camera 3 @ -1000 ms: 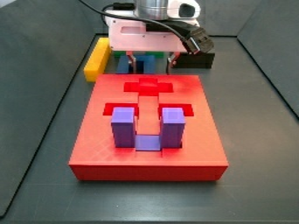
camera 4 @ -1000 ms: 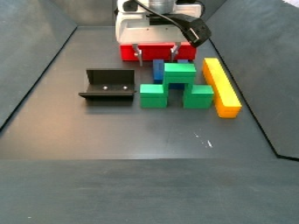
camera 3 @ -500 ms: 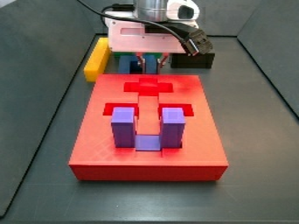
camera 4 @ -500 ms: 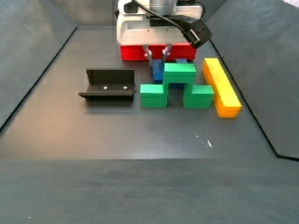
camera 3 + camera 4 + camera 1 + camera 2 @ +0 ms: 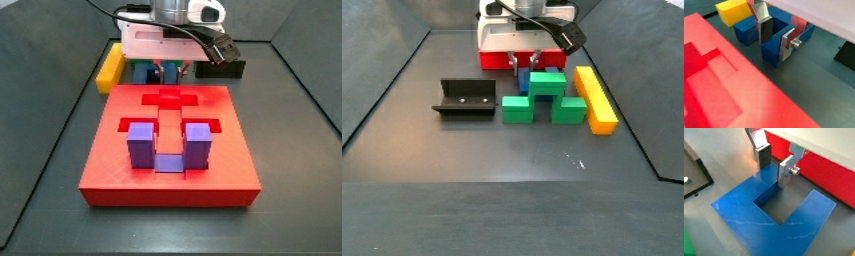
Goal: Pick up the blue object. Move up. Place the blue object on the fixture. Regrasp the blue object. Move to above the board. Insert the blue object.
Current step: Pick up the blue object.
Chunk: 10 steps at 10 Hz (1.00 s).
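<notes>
The dark blue U-shaped object (image 5: pixel 769 54) lies behind the red board (image 5: pixel 167 185), between it and the green blocks. It also shows in a wrist view (image 5: pixel 751 213) and partly in a side view (image 5: pixel 523 80). My gripper (image 5: pixel 775 48) is low over it and closed on it. One finger (image 5: pixel 764 27) is in the gap between the prongs and the other (image 5: pixel 787 44) is outside one prong. The gripper also shows in a wrist view (image 5: pixel 773 176) and in both side views (image 5: pixel 167 68) (image 5: pixel 529 60). The black fixture (image 5: pixel 465 98) stands apart on the floor.
A purple U-shaped block (image 5: pixel 167 145) sits in the board's slot. Green blocks (image 5: pixel 545 95) and a long yellow bar (image 5: pixel 593 98) lie close beside the blue object. The board's edge (image 5: pixel 724 85) runs right next to the gripper. Dark walls enclose the floor.
The gripper has closed around the blue object's prong. Nothing else has moved.
</notes>
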{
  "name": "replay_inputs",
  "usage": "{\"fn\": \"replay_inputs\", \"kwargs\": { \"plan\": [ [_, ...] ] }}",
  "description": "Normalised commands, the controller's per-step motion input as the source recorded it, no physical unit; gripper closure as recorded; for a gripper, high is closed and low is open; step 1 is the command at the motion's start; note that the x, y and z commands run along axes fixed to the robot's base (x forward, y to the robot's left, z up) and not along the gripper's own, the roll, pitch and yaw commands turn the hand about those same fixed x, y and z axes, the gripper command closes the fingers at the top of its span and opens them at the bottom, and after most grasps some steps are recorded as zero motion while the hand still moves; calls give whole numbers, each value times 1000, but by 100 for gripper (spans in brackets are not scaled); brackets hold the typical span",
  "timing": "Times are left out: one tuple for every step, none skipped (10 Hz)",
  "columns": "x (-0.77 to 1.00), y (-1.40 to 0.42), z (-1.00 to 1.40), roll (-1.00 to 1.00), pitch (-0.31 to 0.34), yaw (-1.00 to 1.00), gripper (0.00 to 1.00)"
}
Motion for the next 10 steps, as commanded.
{"fn": "replay_inputs", "kwargs": {
  "plan": [
    [0,0,0,0,0,0,100],
    [0,0,0,0,0,0,100],
    [0,0,0,0,0,0,100],
    [0,0,0,0,0,0,100],
    [0,0,0,0,0,0,100],
    [0,0,0,0,0,0,100],
    [0,0,0,0,0,0,100],
    [0,0,0,0,0,0,100],
    [0,0,0,0,0,0,100],
    [0,0,0,0,0,0,100]
  ]
}}
